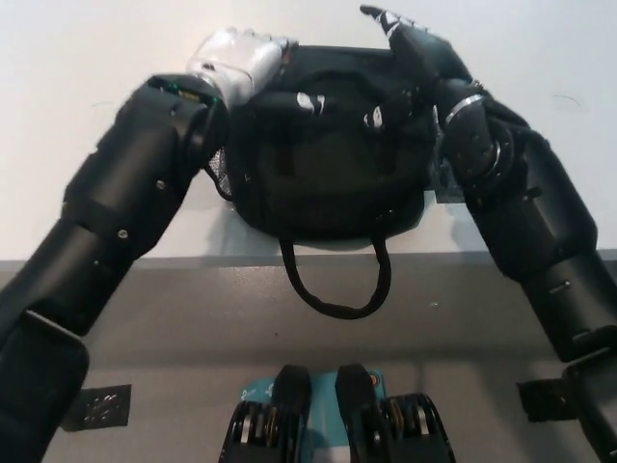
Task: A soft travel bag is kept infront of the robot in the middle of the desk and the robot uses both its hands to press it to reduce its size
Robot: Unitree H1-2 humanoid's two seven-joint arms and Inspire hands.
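A black soft travel bag point(333, 169) lies on the white desk point(87, 87) in the middle, its strap loop point(335, 289) hanging over the front edge. My white left hand point(241, 63) is above the bag's top left, fingers reaching over the fabric. My black right hand point(410, 48) is above the bag's top right. Both hands move above the bag with fingers spread, gripping nothing. The bag's far edge shows between the hands.
The desk's front edge point(193, 260) runs across the middle of the picture, grey floor below it. A dark patch point(445, 183) on the desk shows beside the bag's right side.
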